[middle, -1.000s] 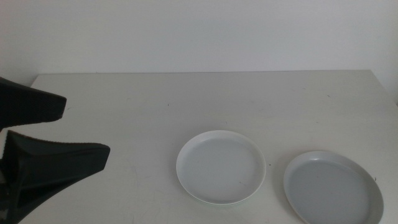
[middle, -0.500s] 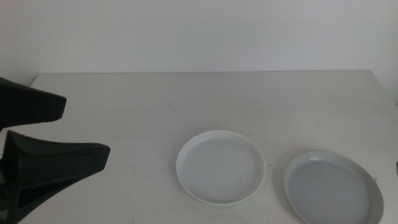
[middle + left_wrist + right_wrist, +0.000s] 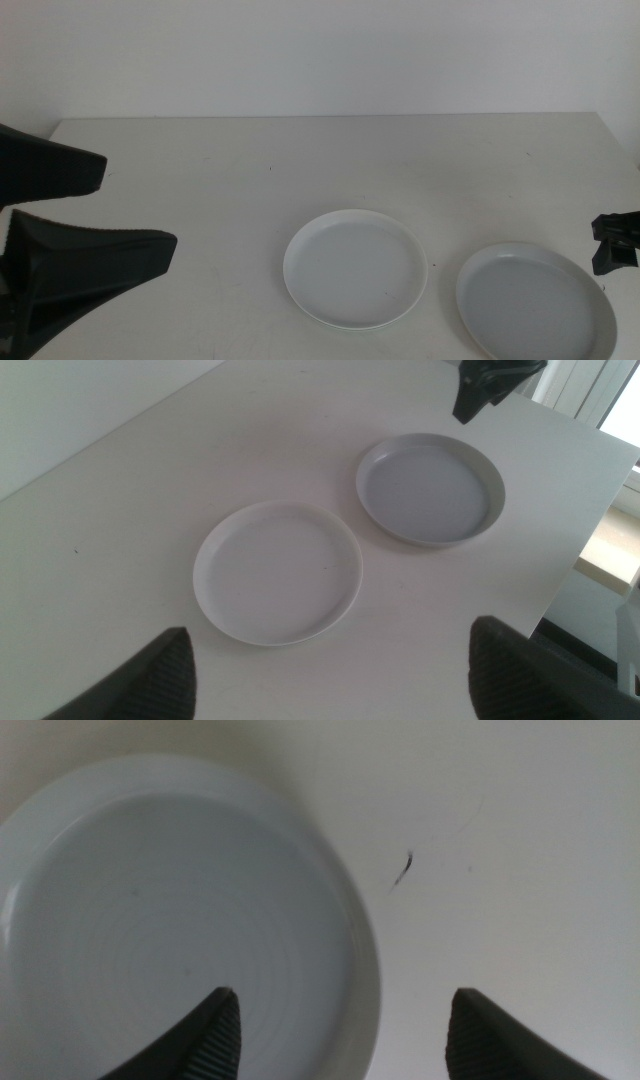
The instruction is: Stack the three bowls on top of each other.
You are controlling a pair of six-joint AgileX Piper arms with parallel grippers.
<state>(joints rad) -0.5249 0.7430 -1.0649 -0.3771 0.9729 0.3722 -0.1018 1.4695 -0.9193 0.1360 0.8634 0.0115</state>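
I counted two bowls on the table (image 3: 200, 170), not three. The white bowl (image 3: 356, 268) sat near the middle of the tabletop, toward the front edge. The grey bowl (image 3: 536, 302) lay just beside it on the right, close to the front right corner, with a narrow strip of bare table between the two rims. Both sat flat and upright, and both were empty. I could see no green bowl in any of my three views; whether the white bowl sat on anything, I could not tell.

My left gripper (image 3: 95, 215) hung at the left side of the middle view, large and close to the camera, well apart from both bowls. Its two jaws were spread wide with nothing between them. Its wrist camera looked down on the white bowl (image 3: 277, 572) and the grey bowl (image 3: 431, 490) together, with the jaws at the corners of the picture.

My right gripper (image 3: 615, 242) showed at the right edge of the middle view, just beyond the grey bowl's far right rim, and the left wrist camera caught it too (image 3: 492, 382), dark, above the grey bowl. Its own wrist camera showed the jaws held wide apart over the rim of the grey bowl (image 3: 180, 920), one jaw above the bowl's inside, the other above bare table. It had hold of nothing.
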